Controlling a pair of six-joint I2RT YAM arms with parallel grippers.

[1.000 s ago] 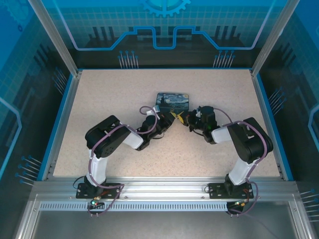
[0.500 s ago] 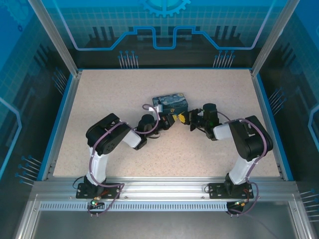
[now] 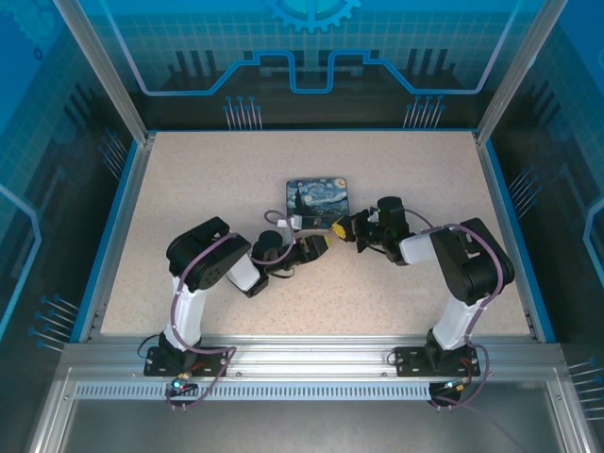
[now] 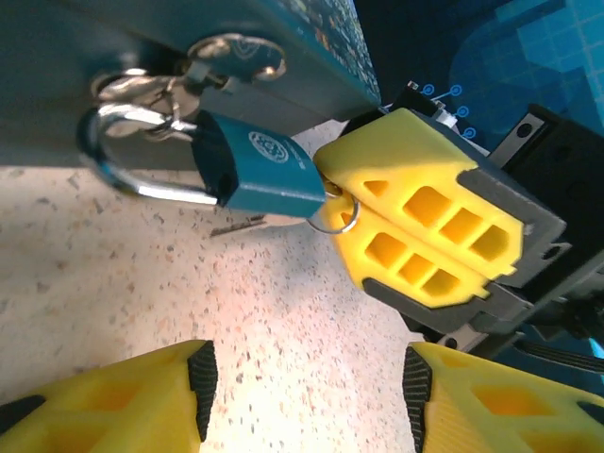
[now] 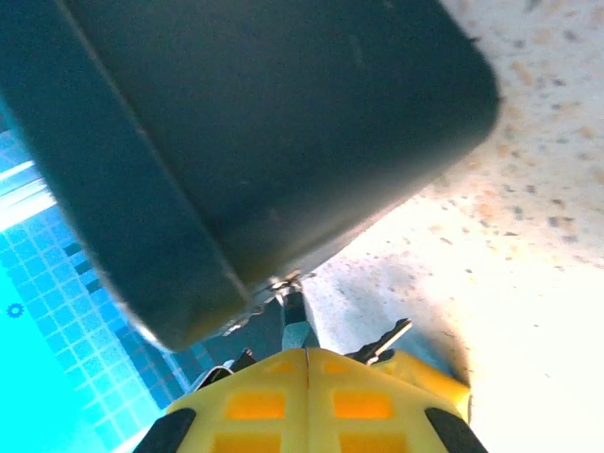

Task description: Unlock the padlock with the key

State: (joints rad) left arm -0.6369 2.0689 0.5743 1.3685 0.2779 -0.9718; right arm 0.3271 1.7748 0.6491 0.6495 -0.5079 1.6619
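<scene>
The padlock (image 4: 255, 170) hangs from the box's (image 4: 283, 57) hasp (image 4: 132, 85), at 11 o'clock from the left gripper (image 4: 307, 377), whose jaws stand apart. At the padlock's 4 o'clock, the right gripper (image 5: 307, 357) is clamped on the key (image 4: 329, 192).

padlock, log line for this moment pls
padlock: shackle through box hasp | right fingers: shut on key at padlock base | left fingers: open, clear of padlock
</scene>
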